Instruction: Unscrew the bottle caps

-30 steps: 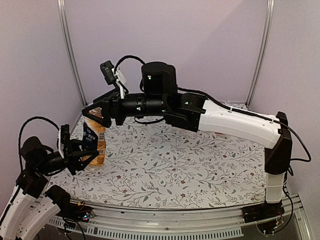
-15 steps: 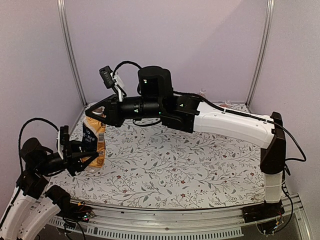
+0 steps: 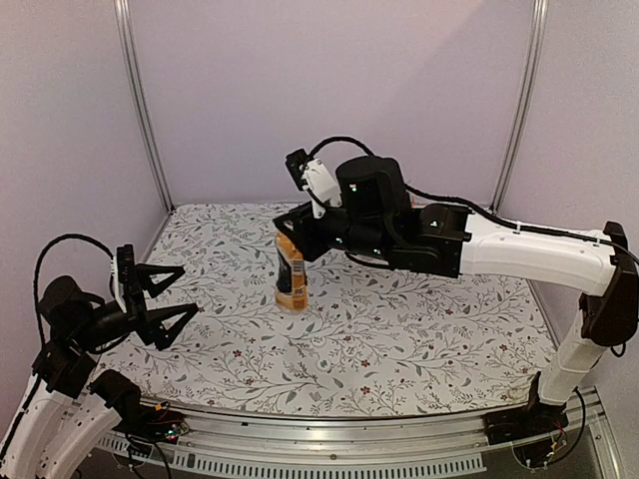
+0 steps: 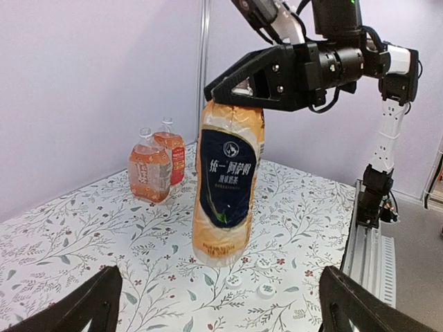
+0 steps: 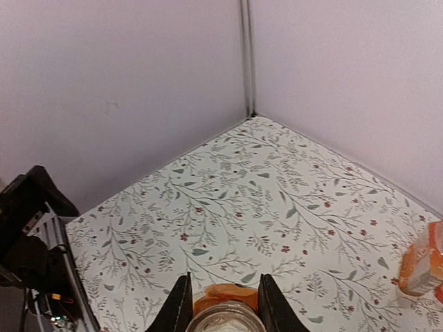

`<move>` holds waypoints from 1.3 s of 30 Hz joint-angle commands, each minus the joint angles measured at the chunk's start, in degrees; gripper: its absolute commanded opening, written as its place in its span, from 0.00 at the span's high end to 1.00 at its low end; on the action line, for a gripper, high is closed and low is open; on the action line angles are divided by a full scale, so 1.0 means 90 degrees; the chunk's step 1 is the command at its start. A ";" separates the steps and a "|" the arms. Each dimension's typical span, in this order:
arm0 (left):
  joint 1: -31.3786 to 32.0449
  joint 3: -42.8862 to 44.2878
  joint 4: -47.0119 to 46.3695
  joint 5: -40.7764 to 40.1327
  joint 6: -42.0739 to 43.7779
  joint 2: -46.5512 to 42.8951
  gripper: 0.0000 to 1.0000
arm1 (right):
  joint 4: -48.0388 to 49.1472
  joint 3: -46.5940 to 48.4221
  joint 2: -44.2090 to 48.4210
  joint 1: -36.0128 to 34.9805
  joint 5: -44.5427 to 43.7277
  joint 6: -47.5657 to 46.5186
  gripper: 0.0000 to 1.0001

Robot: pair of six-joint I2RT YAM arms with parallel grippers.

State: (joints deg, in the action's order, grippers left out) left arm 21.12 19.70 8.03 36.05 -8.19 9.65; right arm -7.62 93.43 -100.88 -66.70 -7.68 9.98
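The dark-labelled bottle [image 3: 291, 271] of orange liquid hangs tilted over the middle of the table, its base well above the cloth. My right gripper [image 3: 292, 232] is shut on its neck from the side; in the right wrist view the fingers [image 5: 178, 308] clamp the clear neck rim [image 5: 225, 319]. Whether a cap sits on it I cannot tell. My left gripper [image 3: 188, 289] stands open and empty at the left, well apart from the bottle [image 4: 228, 181]. Three loose white bottle caps [image 4: 234, 281] lie on the cloth just in front of the bottle's base.
Two more bottles of orange liquid [image 4: 149, 173] stand together near the wall behind the held one, and one of them shows at the right edge of the right wrist view [image 5: 422, 266]. The right arm [image 3: 499, 244] reaches across the back of the table.
My left gripper has let go of the bottle and opened wide. The right gripper closed on the bottle's top and carried it from the far left toward the table's middle.
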 commanded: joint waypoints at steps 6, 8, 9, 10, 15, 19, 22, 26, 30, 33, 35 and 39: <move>-0.0159 -0.0119 -0.0031 -0.0146 0.0077 -0.0053 0.00 | 0.1473 -0.2425 0.0891 0.1054 -0.3611 -0.1375 1.00; -0.0186 -0.0112 -0.0024 -0.0131 0.0086 -0.0041 0.00 | 0.1989 -0.2635 0.0778 0.1316 -0.3576 -0.1511 1.00; -0.0215 -0.0110 -0.0018 -0.0134 0.0089 -0.0031 0.00 | 0.2153 -0.2674 0.0713 0.1428 -0.3564 -0.1579 1.00; -0.0234 -0.0109 -0.0007 -0.0137 0.0096 -0.0033 0.00 | 0.2297 -0.2691 0.0578 0.1544 -0.3599 -0.1697 1.00; -0.0278 -0.0128 -0.0023 -0.0110 0.0085 -0.0005 0.00 | 0.2693 -0.2800 0.0180 0.2170 -0.3256 -0.1186 1.00; -0.0293 -0.0129 -0.0020 -0.0100 0.0087 0.0065 0.00 | 0.3065 -0.2929 -0.0046 0.2329 -0.3172 -0.0704 1.00; -0.0289 -0.0139 -0.0031 -0.0090 0.0087 0.0054 0.01 | 0.3113 -0.2990 -0.0170 0.2443 -0.3159 -0.0483 1.00; -0.0287 -0.0143 -0.0029 -0.0090 0.0085 0.0034 0.00 | 0.3061 -0.3088 -0.0204 0.2555 -0.3364 -0.0032 1.00; -0.0293 -0.0148 -0.0040 -0.0080 0.0082 0.0041 0.00 | 0.3045 -0.3098 -0.0310 0.2557 -0.3356 -0.0041 1.00; -0.0287 -0.0148 -0.0038 -0.0088 0.0065 0.0026 0.01 | 0.2922 -0.3026 -0.0376 0.2548 -0.3195 -0.0023 1.00; -0.0295 -0.0148 -0.0033 -0.0112 0.0069 0.0003 0.00 | 0.2787 -0.2956 -0.0397 0.2551 -0.3231 0.0054 1.00; -0.0291 -0.0148 -0.0034 -0.0117 0.0064 -0.0007 0.00 | 0.2544 -0.2847 -0.0446 0.2549 -0.3339 0.0105 0.89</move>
State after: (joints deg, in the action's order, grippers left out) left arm 19.27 19.07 7.99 35.11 -7.99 9.78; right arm 18.41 66.43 -102.96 -44.12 -37.06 9.41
